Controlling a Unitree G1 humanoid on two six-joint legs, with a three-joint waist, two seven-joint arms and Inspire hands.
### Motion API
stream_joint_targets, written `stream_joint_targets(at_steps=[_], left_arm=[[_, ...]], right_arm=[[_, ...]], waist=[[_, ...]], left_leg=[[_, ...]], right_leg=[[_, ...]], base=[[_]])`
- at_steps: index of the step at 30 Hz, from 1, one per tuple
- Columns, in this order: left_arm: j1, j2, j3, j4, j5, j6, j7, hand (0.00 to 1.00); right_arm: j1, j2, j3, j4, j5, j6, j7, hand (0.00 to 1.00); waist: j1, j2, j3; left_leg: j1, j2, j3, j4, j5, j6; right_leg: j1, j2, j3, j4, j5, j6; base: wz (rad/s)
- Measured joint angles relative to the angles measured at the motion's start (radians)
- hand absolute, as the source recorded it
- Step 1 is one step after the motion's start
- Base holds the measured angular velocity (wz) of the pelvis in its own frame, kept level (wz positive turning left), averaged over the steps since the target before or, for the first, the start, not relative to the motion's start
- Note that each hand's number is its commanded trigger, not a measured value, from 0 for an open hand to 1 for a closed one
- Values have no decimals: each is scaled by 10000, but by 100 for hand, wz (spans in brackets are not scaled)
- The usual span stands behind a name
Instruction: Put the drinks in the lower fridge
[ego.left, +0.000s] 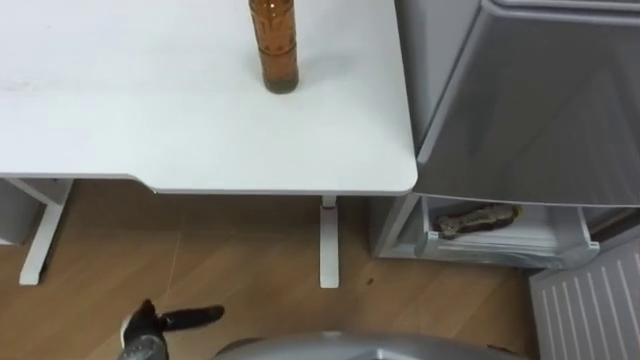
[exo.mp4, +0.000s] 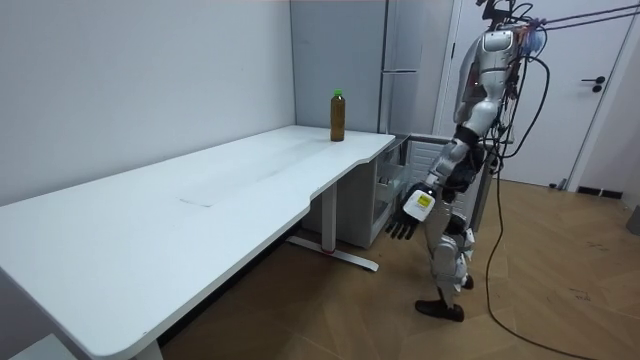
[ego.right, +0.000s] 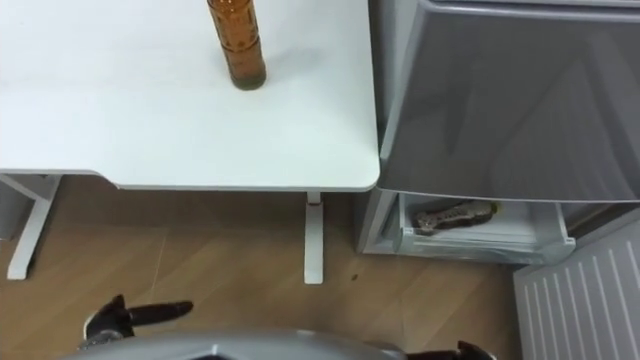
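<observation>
An amber drink bottle (ego.left: 277, 52) with a green cap (exo.mp4: 337, 94) stands upright near the far end of the white table (ego.left: 150, 130), close to the fridge. The grey fridge (ego.left: 530, 90) is on my right. Its lower compartment (ego.left: 490, 230) is open, and the lower door (ego.left: 590, 300) is swung out at the bottom right. My left hand (ego.left: 165, 322) hangs low over the floor with relaxed fingers and holds nothing; it is far below the bottle. A dark tip of my right hand (ego.right: 467, 351) shows at the bottom edge.
A brownish packet (ego.left: 478, 219) lies in the open lower drawer. The white table leg (ego.left: 328, 245) stands ahead of me, just left of the fridge. I stand on wooden floor (ego.left: 230, 260) at the table's end beside the fridge.
</observation>
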Motion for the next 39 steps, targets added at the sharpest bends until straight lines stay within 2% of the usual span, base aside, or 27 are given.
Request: stream_joint_targets(at_steps=[4, 7, 9, 10, 13, 14, 18, 20, 22, 29, 35, 39], left_arm=[[-38, -43, 447, -892, -400, -273, 651, 0], [54, -68, 807, -2105, -410, -513, 1620, 0], [52, -68, 827, -2800, -358, -1100, 2514, 0], [52, -69, 828, -2950, -344, -1210, 2716, 0], [193, -77, 852, -4334, -267, -1488, 3687, 0], [283, -75, 884, -4917, -58, -1651, 3988, 0], [506, -69, 940, -6956, 1170, -1940, 4646, 0], [582, -54, 944, -7556, 1680, -2198, 4804, 0], [606, -39, 951, -7989, 1736, -2353, 4832, 0], [575, -26, 585, -9476, 1587, -2380, 4703, 0], [285, -23, 546, -10075, 1556, -2381, 3983, 0], [236, 2, 127, -10372, 1176, -2381, 3335, 0]], right_arm=[[38, 8, 0, -9, -70, -147, 7, 0], [119, 8, 18, 41, -124, -207, 6, 0], [134, 13, 31, 36, -123, -310, 5, 0], [145, 21, 31, 32, -122, -378, 6, 0], [241, 53, 21, 27, -183, -636, 16, 0], [237, 54, -59, 30, -220, -691, 21, 0], [376, 37, -309, 209, -286, -863, 222, 0], [440, 14, -307, 226, -295, -883, 326, 0], [463, 10, -342, 248, -399, -883, 334, 0], [340, 17, -357, 224, -511, -870, 464, 0], [276, 6, -379, 219, -614, -853, 778, 0], [265, -68, -373, 252, -619, -852, 892, 0]], waist=[[36, 68, -8], [63, 98, -41], [65, 91, -60], [63, 95, -61], [84, 82, -80], [68, 86, -78], [72, 73, -81], [71, 98, -80], [19, 134, -78], [-174, 144, -55], [-324, 177, -26], [-396, 255, -23]], left_leg=[[-6, 13, 20, 22, 9, -4], [-12, 10, 10, 9, 17, -7], [21, 6, 17, -23, 18, -6], [37, 5, 19, -27, 19, -6], [119, 10, 32, -41, 24, -10], [125, 8, 26, -49, 24, -10], [160, -12, 20, -168, 26, -13], [166, -19, 9, -165, 27, -12], [166, -27, -19, -160, 28, -10], [170, -35, -140, -96, 31, -13], [132, -21, -212, -169, 46, -31], [138, -21, -247, -160, 52, -36]], right_leg=[[5, 12, 10, -1, 47, -1], [-10, 12, 5, -5, 50, 0], [-6, 13, 31, -2, 52, 3], [0, 13, 32, -2, 52, 3], [8, 27, 111, -2, 52, 3], [27, 26, 83, -6, 52, 3], [30, 20, 57, -26, 52, 3], [29, 21, 107, -31, 52, 3], [39, 20, 95, -34, 52, 3], [112, 20, 45, -45, 52, 4], [149, 48, 12, -57, 52, 3], [127, 55, -6, -57, 52, 3]], base=[[0], [0], [-2], [-5], [-7], [0], [0], [0], [0], [3], [1], [0]])
